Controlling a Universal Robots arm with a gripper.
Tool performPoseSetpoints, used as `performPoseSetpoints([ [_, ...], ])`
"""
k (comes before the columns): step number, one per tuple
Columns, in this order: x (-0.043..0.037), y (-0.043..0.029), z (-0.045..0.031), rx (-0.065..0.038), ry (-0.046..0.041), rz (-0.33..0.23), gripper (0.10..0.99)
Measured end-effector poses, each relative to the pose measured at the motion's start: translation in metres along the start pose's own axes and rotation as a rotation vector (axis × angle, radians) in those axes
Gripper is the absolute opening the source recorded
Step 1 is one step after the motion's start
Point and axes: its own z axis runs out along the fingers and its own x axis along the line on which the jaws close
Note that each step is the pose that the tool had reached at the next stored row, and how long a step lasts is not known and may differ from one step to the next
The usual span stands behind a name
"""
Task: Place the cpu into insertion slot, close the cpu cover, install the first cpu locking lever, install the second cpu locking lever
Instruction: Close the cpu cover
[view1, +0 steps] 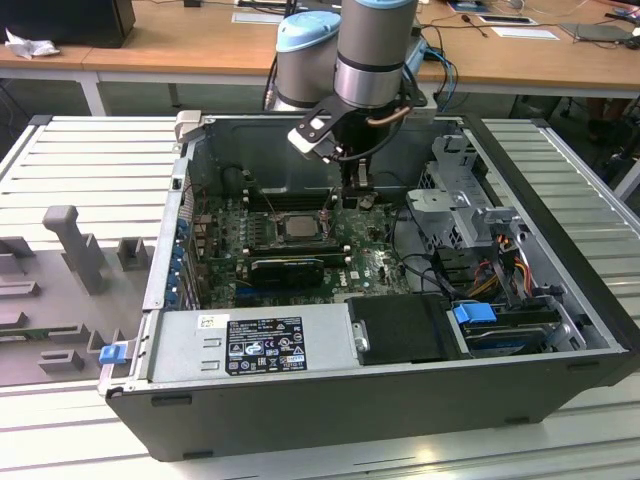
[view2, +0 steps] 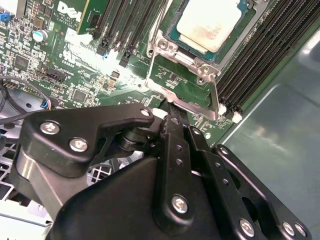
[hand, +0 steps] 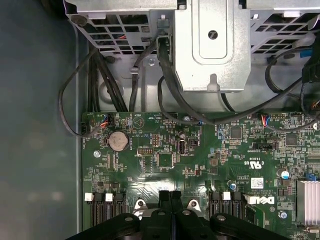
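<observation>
I'm seeing my arm (view1: 375, 50) now: grey metal tube, pale-blue joint caps (view1: 305, 35). Black gripper (view2: 167, 114), silver screws (view2: 180, 204) all over its links (a coppery cable (view1: 388, 116) loops by the wrist).

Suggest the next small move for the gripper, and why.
Probably nudge the shut gripper onto the locking lever: the cpu already sits in the insertion slot, and that lever looks unlatched beside the gripper.

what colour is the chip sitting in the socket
The chip is pale silvery-beige; it shows best in the second wrist view.
</observation>
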Motion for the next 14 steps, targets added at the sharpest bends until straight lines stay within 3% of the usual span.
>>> performPoseSetpoints([
  [14, -0.0001, -0.0057, -0.0001, 0.000, 0.0000, 0.000, 0.106],
])
